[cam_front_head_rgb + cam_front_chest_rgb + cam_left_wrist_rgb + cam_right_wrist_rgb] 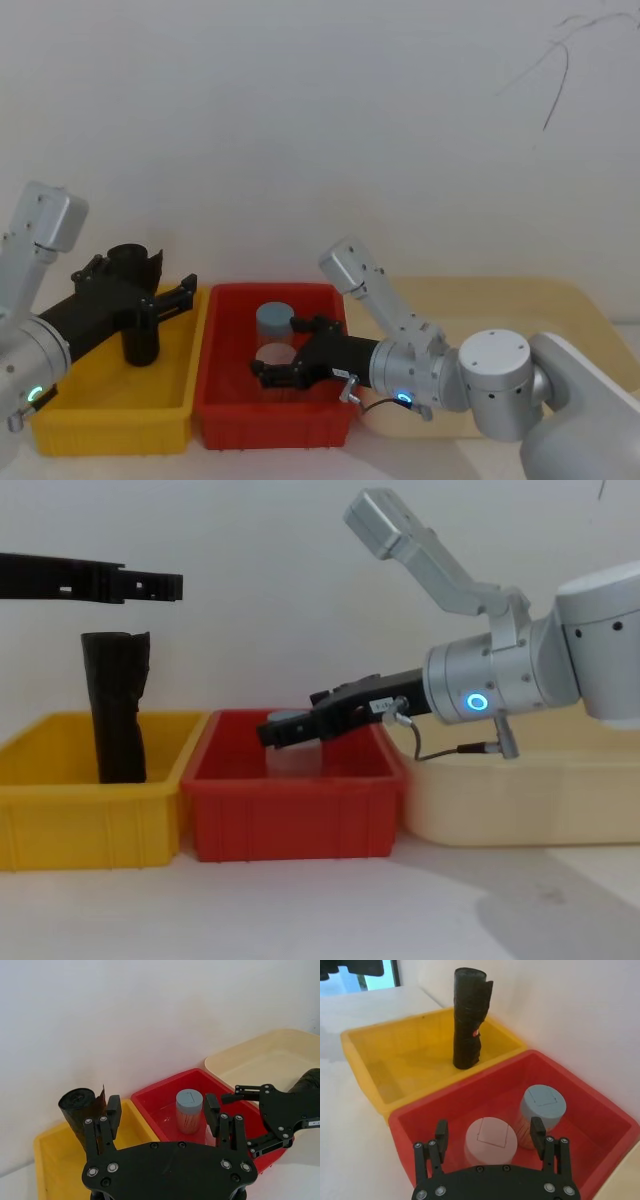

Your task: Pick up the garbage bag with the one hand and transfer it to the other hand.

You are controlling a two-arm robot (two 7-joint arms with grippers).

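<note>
You have three bins in a row: one yellow bin [110, 420], one red bin [270, 425] and one cream bin [520, 800]. You have one garbage bag [468, 1017], standing in the yellow one. You have two cylinders in the red one: one grey-blue cylinder [542, 1107] and one pink cylinder [490, 1139]. You have two grippers: the left gripper [180, 295] and the right gripper [262, 372].
</note>
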